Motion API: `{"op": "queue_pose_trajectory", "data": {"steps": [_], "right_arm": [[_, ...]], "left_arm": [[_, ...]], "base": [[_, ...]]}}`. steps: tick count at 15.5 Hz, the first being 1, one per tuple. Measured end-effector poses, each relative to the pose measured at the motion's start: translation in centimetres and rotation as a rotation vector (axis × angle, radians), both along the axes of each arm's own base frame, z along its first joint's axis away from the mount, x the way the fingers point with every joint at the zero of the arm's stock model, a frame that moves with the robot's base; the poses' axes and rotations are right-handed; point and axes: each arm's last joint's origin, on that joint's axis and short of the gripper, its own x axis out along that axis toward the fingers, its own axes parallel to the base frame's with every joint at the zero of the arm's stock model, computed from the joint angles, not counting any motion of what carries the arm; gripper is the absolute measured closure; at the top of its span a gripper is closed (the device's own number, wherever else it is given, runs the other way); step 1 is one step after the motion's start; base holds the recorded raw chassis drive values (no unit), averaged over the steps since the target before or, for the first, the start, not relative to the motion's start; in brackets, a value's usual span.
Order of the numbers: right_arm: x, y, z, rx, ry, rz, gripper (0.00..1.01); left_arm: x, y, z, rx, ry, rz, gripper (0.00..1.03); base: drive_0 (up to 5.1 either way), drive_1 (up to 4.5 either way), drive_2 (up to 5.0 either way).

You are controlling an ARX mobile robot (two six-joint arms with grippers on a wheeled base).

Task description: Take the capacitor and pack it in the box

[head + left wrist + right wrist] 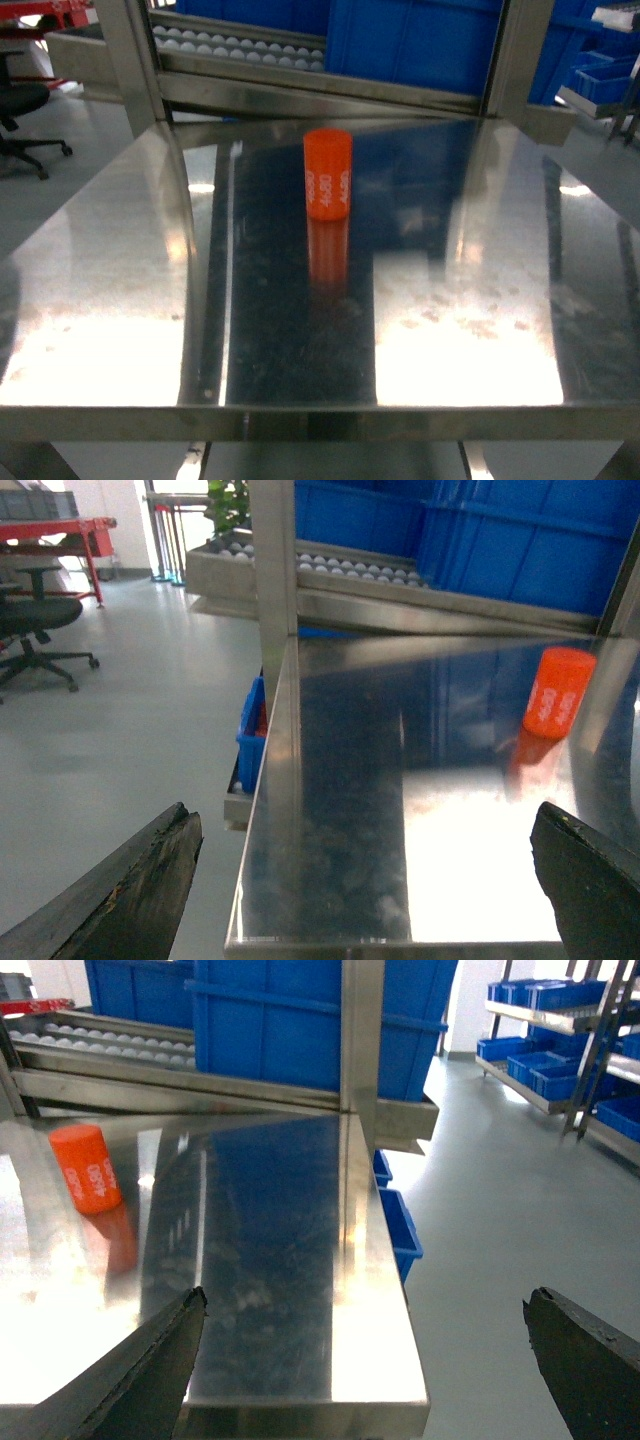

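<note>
**Desk:** While both arms hang back at the near edge of the steel table (110, 300), where does the capacitor (328, 173) stand?

**Photographer:** Upright toward the far side of the table, about midway across it, with its reflection running toward the camera on the polished steel. It is an orange cylinder with white lettering down its side. Beyond it sit a roller rack (240, 50) and blue bins (420, 40). No pink box shows in any view.

**Desk:** And the grippers?

**Photographer:** Neither appears in the head view. In the left wrist view, the left gripper (370, 880) has its dark fingers spread wide, nothing between them. The right gripper (370, 1360) is likewise splayed and empty in its own view.

**Desk:** Which way does the capacitor lie from each?

**Photographer:** From the left gripper it sits ahead and off to the right, well apart. From the right gripper it sits ahead and off to the left, also well apart. It leans in each wrist view, but that looks like camera tilt. The head view shows it standing straight.

**Desk:** Which arm is nearer?

**Photographer:** Hard to call. It stands near the table's centre line, and both views show it at a similar remove.

**Desk:** Its long axis?

**Photographer:** Vertical, flat end up. A grasp would likely close across the round side, fingers coming in level.
</note>
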Motion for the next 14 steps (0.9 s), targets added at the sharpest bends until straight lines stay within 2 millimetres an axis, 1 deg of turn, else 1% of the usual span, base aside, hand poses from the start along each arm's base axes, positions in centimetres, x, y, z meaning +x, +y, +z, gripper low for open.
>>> {"op": "queue_pose_trajectory", "data": {"steps": [14], "right_arm": [[0.00, 0.00, 0.00, 0.000, 0.000, 0.000, 0.03]], "left_arm": [[0.00, 0.00, 0.02, 0.000, -0.001, 0.000, 0.05]], "base": [[0.0, 0.00, 0.0]]}}
